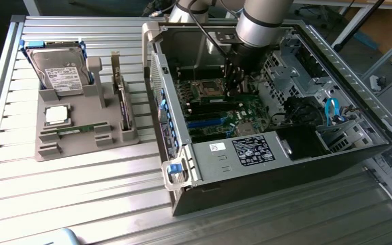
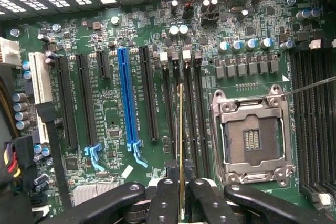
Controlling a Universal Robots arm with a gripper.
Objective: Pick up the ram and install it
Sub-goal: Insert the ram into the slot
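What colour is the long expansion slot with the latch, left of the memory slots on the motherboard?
Blue; the expansion slot shows best in the wrist view.

ram (image 2: 181,145) seen edge-on, lower end hidden between fingers (image 2: 164,203)

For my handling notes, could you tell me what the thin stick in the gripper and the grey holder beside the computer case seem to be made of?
The thin green-edged ram stick, seen edge-on: probably circuit-board laminate, with a yellowish layered edge. The grey block-shaped holder: likely matte moulded or printed plastic, uniform and without shine. The black gripper is shut on the ram.
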